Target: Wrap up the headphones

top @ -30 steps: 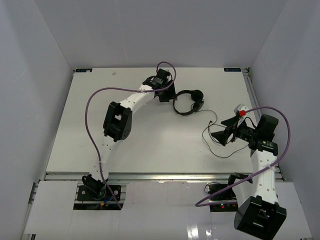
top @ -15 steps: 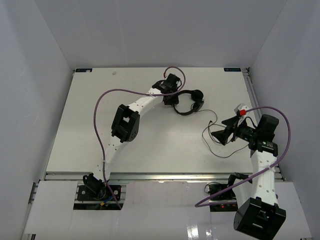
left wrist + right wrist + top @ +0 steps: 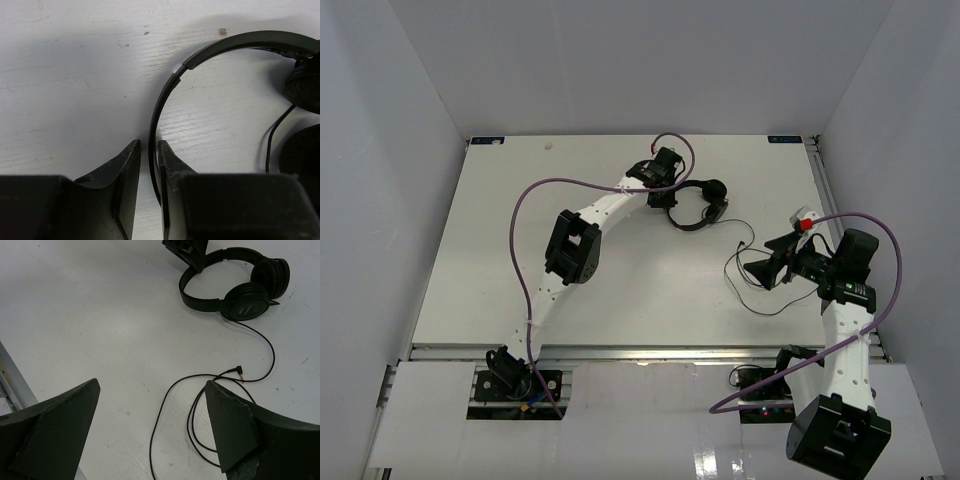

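**Left tool narrowed about the headband, right tool spread above the cable**

You have the small black over-ear headphones (image 3: pixel 715 200) lying flat on the white counter (image 3: pixel 500 250), far from the arm bases and a little right of the middle. Their two round earcups sit close together on the right, and the thin curved headband (image 3: pixel 210 47) arcs away from them to the left.

Your left tool (image 3: pixel 148 142) is reached out to the far side, down at the left end of that headband. Its wrist camera shows the jaws drawn narrow, with a sliver of counter showing between them. The band runs down into that gap, close against the inner face of the right-hand finger (image 3: pixel 167 165). You cannot tell from these views whether the band is actually pinched or only enclosed.

The long thin black cable (image 3: pixel 273 356) leaves the nearer earcup and trails toward the near right. It bends back to its angled plug (image 3: pixel 239 371), then lies in loose loops on the counter.

Your right tool (image 3: pixel 152 385) sits at the near right, well apart from the headphones. Its jaws are spread wide and grasp nothing. The cable loops lie beneath them, close to the right-hand finger (image 3: pixel 230 425).
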